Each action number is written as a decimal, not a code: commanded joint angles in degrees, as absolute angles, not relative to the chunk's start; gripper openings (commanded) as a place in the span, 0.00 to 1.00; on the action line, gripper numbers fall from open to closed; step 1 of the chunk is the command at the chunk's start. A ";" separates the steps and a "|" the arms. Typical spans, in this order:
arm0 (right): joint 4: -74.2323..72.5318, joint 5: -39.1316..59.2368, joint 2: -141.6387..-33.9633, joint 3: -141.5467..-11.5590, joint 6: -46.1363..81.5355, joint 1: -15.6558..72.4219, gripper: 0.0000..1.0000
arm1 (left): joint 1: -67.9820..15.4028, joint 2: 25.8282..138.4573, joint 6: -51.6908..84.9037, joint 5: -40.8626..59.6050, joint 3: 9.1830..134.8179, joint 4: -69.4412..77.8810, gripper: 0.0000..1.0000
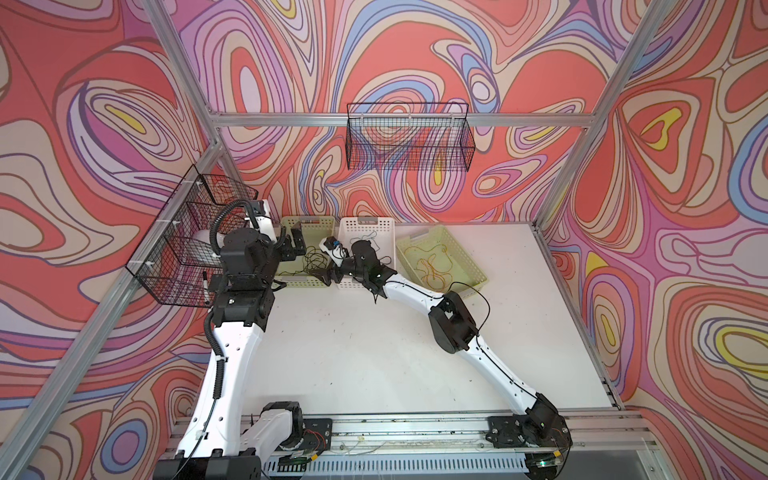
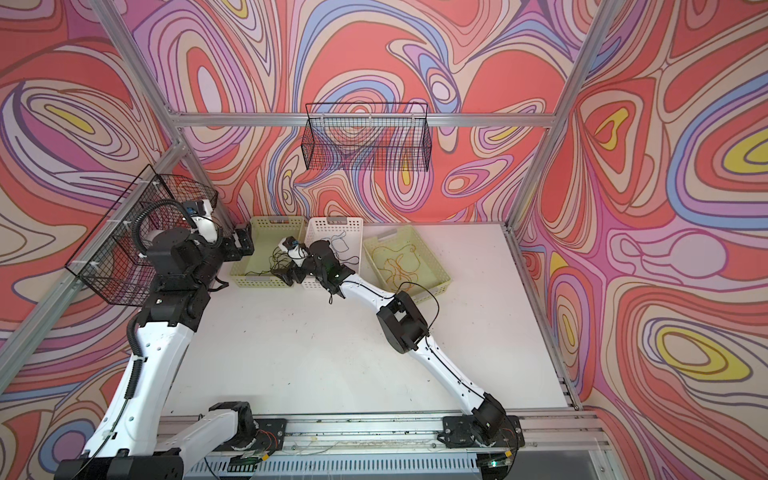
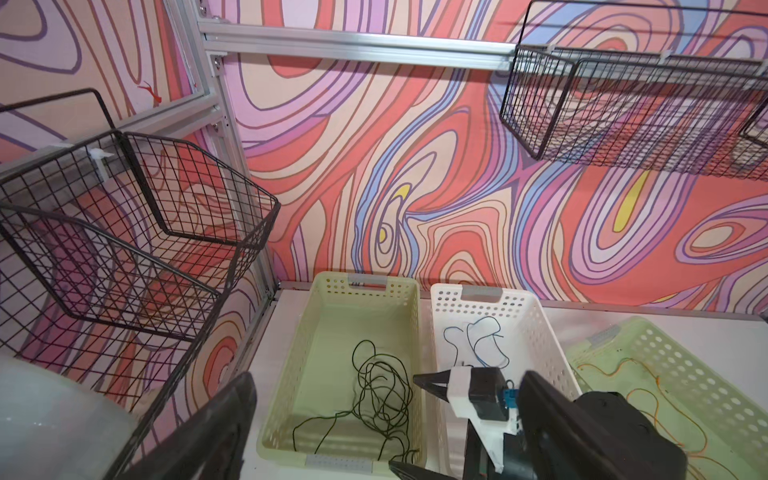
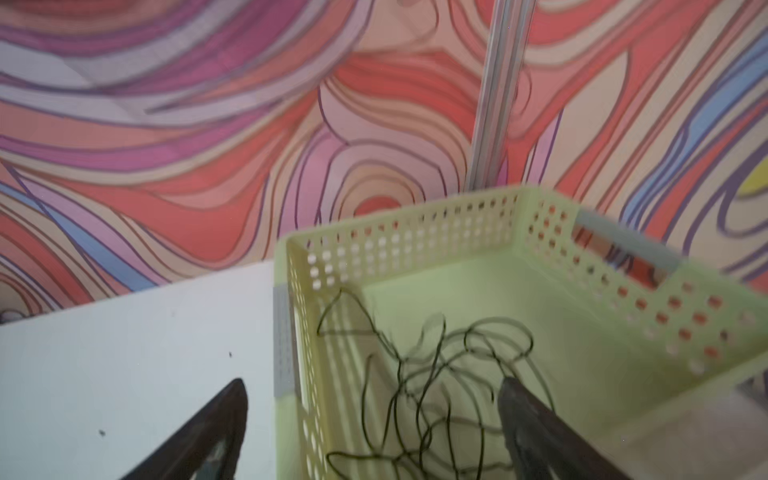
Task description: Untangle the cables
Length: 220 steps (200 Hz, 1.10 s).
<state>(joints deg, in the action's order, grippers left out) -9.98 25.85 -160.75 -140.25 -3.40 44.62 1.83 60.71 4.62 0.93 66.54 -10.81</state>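
Got right end effector (image 4: 372, 384) gaping empty over dark cable (image 4: 419, 395) in basket (image 4: 415, 232), plus left end effector (image 3: 388, 376) spread wide, empty too.

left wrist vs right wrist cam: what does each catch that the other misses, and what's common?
Left wrist only: the white basket with the blue cable, the third basket with the orange cable, two wire baskets on the walls, and the left gripper, open.
Right wrist only: a speckled table patch beside the pale basket's taped wall.
Both: the pale basket holding the dark cable, and the right gripper, open, one finger inside the basket wall, one outside.
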 commanded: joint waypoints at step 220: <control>-38.01 -8.53 -71.74 -17.70 1.29 7.80 0.98 | -8.04 82.21 -4.77 -13.32 13.09 62.58 1.00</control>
